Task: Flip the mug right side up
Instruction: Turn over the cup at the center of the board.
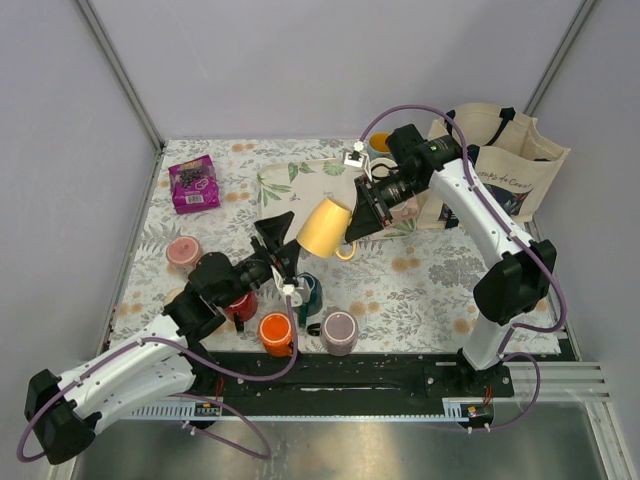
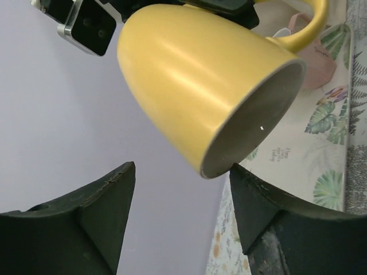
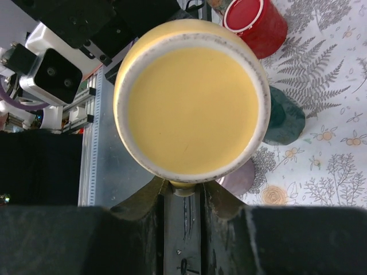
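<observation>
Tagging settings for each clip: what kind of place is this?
Probably a lab test booth, not a kitchen: plain panel walls on metal framing, robot arms bolted to a rail, and a floral tablecloth staged with mugs.

Yellow mug [image 3: 192,100], perhaps base-on, in right gripper [image 3: 184,190]

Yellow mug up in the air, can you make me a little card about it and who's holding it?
yellow mug: held off the table, tipped sideways, mouth toward the left gripper
right gripper: shut on the yellow mug's handle
left gripper: open, just below the mug's rim
on the table: red mug, dark green mug, orange mug
</observation>
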